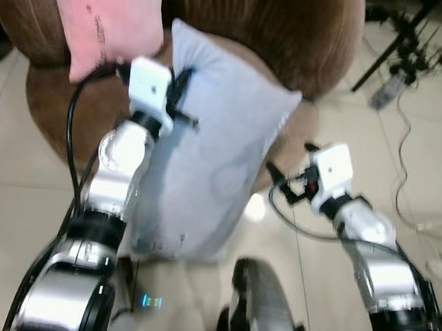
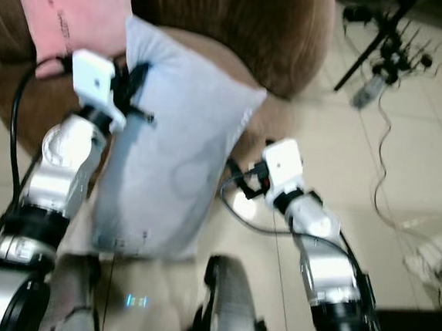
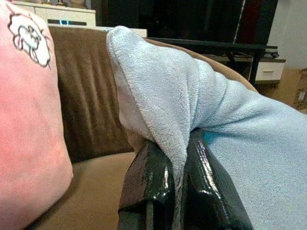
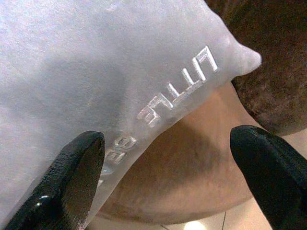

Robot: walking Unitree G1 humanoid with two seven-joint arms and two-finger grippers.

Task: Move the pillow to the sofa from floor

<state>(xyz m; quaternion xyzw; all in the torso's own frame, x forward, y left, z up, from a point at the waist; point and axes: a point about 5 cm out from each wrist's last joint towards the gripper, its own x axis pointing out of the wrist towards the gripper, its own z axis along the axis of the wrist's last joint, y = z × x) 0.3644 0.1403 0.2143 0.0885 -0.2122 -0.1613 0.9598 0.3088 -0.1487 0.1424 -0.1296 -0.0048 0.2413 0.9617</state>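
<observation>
A pale grey-blue pillow (image 1: 205, 172) hangs upright in front of the brown sofa (image 1: 280, 23), its top over the seat cushion (image 1: 52, 108) and its lower end over the floor. My left gripper (image 1: 182, 100) is shut on the pillow's upper left corner; in the left wrist view the fleece fold (image 3: 158, 110) is pinched between the black fingers (image 3: 144, 182). My right gripper (image 1: 289, 162) stands open just beside the pillow's right edge. The right wrist view has the pillow's embroidered face (image 4: 96, 72) ahead of the spread fingers (image 4: 72, 182).
A pink pillow (image 1: 103, 8) leans on the sofa back at the left. A black stand (image 1: 402, 42) and loose cables (image 1: 407, 166) lie on the tiled floor (image 1: 14, 225) at the right. My own dark lower body (image 1: 263, 308) is below.
</observation>
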